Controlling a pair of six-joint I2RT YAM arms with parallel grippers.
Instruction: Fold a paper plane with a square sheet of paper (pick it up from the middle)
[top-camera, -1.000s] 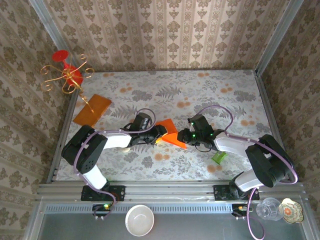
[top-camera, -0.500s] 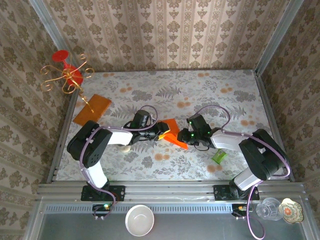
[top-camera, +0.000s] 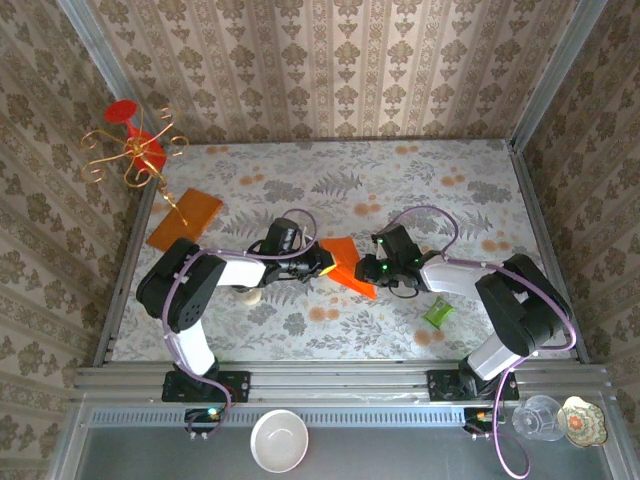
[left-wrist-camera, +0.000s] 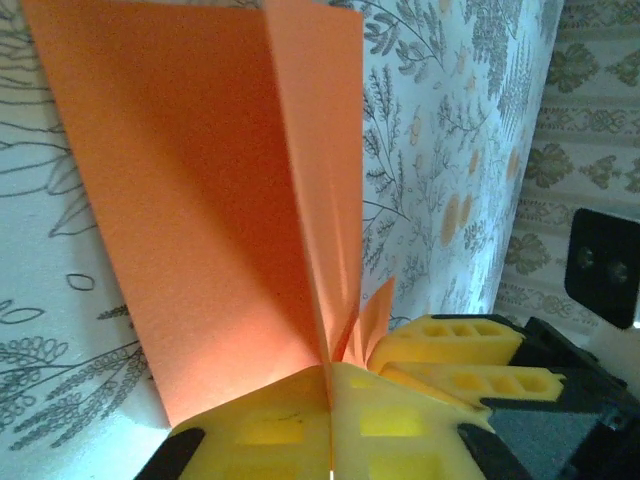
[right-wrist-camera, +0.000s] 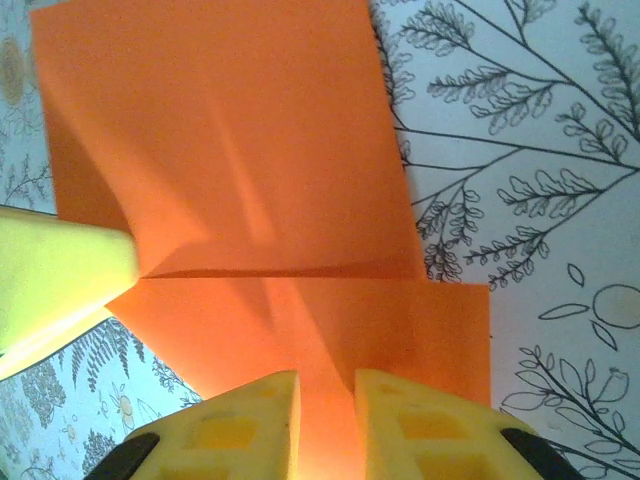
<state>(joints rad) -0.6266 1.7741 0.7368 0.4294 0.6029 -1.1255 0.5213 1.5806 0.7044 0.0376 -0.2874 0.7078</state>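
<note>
Near the middle of the table (top-camera: 300, 170), a little toward its near edge, the square sheet of paper (top-camera: 343, 262) rests pinched by the left arm alone. The left gripper (left-wrist-camera: 330, 385) is clamped tight on one folded edge; the right gripper (right-wrist-camera: 326, 400) is over the paper without gripping it, jaws slightly apart. The paper looks thin and already creased — if the left arm pulls away or twists, I'd expect a tear, or the edge slipping free and the fold going crooked.

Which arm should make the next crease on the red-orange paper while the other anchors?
Probably the right: its gripper is free over the red-orange paper. The left gripper pinches the raised fold, suiting it to anchoring.
</note>
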